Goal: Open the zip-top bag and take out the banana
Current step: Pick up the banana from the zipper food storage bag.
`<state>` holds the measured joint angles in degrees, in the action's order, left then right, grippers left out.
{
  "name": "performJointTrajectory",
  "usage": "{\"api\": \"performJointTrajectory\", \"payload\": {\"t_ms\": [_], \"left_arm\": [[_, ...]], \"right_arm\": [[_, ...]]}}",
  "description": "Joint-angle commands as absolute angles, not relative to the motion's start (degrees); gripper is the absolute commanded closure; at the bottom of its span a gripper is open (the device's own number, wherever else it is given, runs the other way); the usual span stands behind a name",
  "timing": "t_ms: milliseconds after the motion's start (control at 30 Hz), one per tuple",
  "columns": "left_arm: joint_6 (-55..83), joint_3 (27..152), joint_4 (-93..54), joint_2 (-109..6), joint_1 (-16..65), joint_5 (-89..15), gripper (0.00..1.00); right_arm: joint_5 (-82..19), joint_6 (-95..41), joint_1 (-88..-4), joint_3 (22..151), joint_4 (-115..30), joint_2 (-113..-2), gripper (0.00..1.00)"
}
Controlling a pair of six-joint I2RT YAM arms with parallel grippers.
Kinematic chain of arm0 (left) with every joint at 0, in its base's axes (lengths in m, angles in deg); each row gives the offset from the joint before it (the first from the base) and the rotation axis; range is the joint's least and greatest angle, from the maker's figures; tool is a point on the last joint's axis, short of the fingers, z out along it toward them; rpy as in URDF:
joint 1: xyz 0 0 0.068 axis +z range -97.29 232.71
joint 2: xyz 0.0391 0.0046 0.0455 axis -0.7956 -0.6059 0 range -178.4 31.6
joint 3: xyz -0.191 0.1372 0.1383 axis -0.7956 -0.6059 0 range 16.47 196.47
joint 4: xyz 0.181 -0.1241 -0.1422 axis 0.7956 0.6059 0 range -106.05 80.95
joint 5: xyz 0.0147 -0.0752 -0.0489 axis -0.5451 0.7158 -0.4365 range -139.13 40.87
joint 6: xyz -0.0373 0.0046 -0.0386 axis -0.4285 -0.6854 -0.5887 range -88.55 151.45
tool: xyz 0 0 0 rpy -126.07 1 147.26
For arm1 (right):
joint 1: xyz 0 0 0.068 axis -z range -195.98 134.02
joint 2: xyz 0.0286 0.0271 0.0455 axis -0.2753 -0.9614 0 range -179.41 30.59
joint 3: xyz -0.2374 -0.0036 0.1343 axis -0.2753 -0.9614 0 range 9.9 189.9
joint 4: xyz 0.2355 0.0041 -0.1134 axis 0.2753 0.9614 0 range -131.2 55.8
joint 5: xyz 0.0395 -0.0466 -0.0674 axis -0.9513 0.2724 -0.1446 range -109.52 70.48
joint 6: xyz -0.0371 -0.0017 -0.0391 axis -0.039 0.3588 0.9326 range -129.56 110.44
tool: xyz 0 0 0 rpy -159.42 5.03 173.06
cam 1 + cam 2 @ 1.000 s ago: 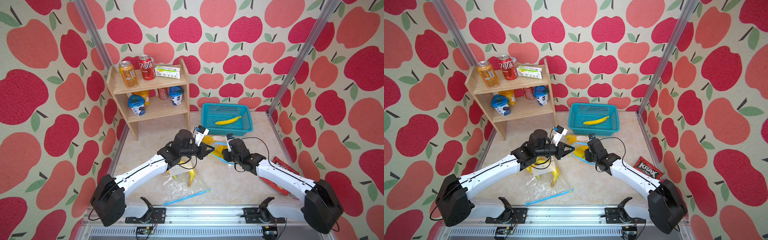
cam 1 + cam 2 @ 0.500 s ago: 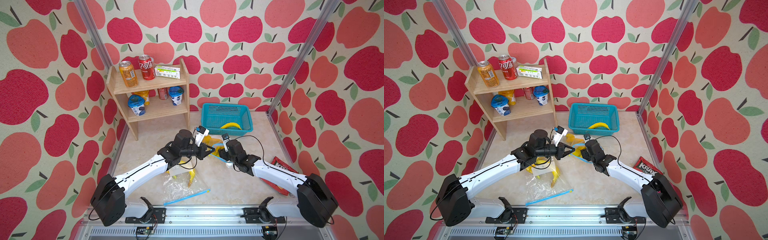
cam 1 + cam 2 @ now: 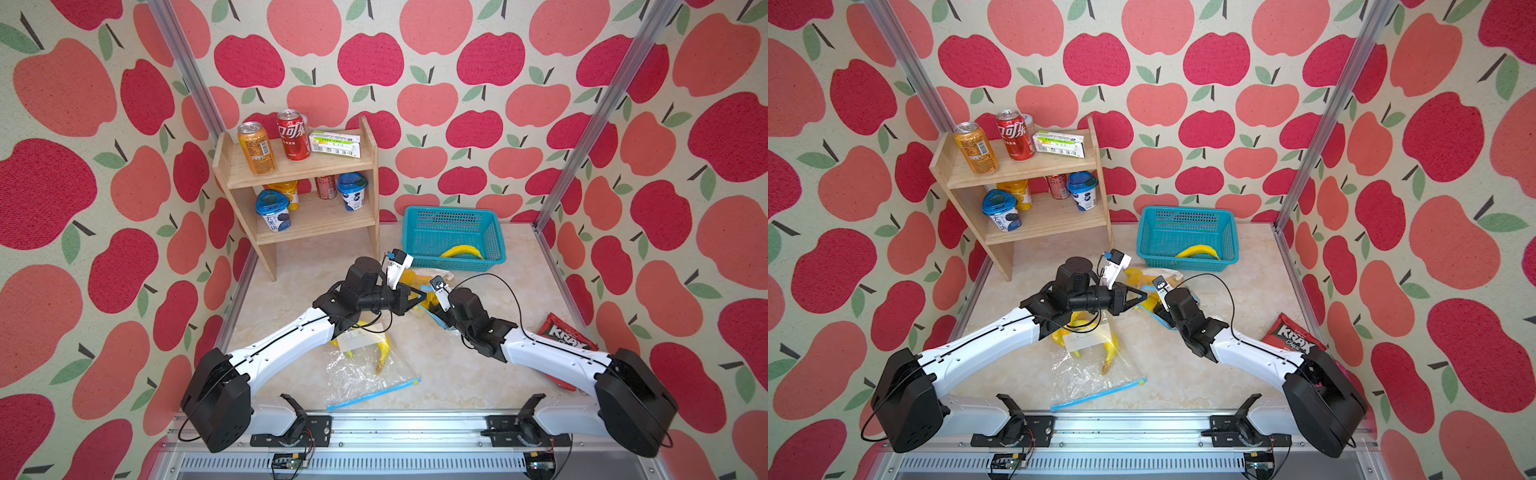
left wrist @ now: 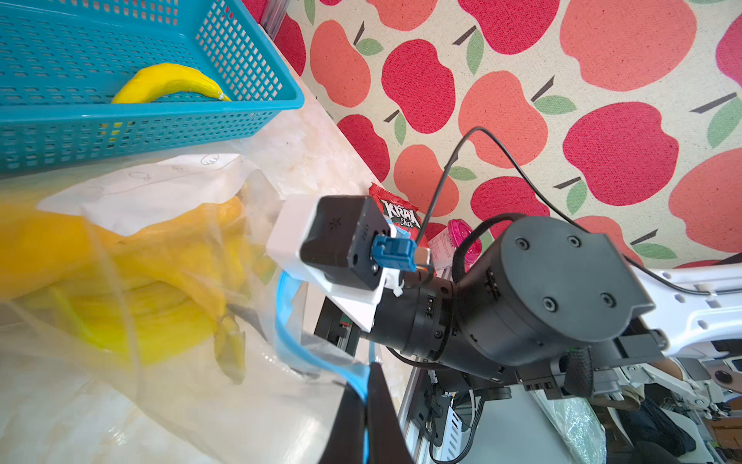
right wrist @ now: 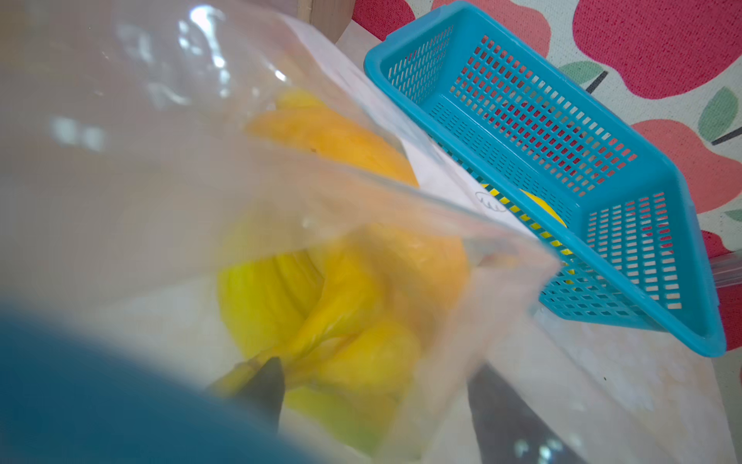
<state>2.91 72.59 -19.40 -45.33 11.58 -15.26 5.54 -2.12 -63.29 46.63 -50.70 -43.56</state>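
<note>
Since a second ago your right arm has moved left toward your left gripper and its jaws have spread, and the loose banana (image 3: 461,250) in the blue basket has slid from the middle to the wall nearest the arms. Your right jaws stand open inside the mouth of the zip-top bag (image 4: 160,361), one on each side of the banana bunch (image 5: 321,289); the blurred wrist view does not show whether either touches it. Your left jaws are closed on the bag's blue zip strip (image 4: 283,317). The bag lies on the bench (image 3: 449,365) just in front of the basket, with the bunch inside. A second bag (image 3: 353,374) with bananas lies farther from the basket.
</note>
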Motion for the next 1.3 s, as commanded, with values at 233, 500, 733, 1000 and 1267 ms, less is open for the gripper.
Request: {"api": "performJointTrajectory", "payload": {"t_ms": [233, 500, 733, 1000, 1267], "left_arm": [[-1.5, 72.5, -21.6, -47.3, 13.5, -14.7, 1.00], [-2.0, 72.8, -22.6, -46.7, 12.7, -13.1, 1.00], [-3.7, 72.8, -21.0, -46.7, 13.7, -13.3, 0.99], [-4.8, 72.9, -20.2, -48.6, 14.5, -11.1, 0.98], [-5.7, 72.8, -22.8, -51.2, 14.6, -7.8, 0.98]], "right_arm": [[8.1, 7.0, -65.0, 40.6, -60.6, -37.3, 0.23], [4.9, 12.7, -61.5, 45.8, -70.9, -52.7, 0.23], [5.1, 18.4, -60.3, 45.0, -86.5, -58.2, 0.21], [4.4, 17.0, -60.1, 46.9, -90.1, -59.3, 0.19], [2.7, 21.8, -58.7, 51.3, -88.5, -64.2, 0.18]]}}
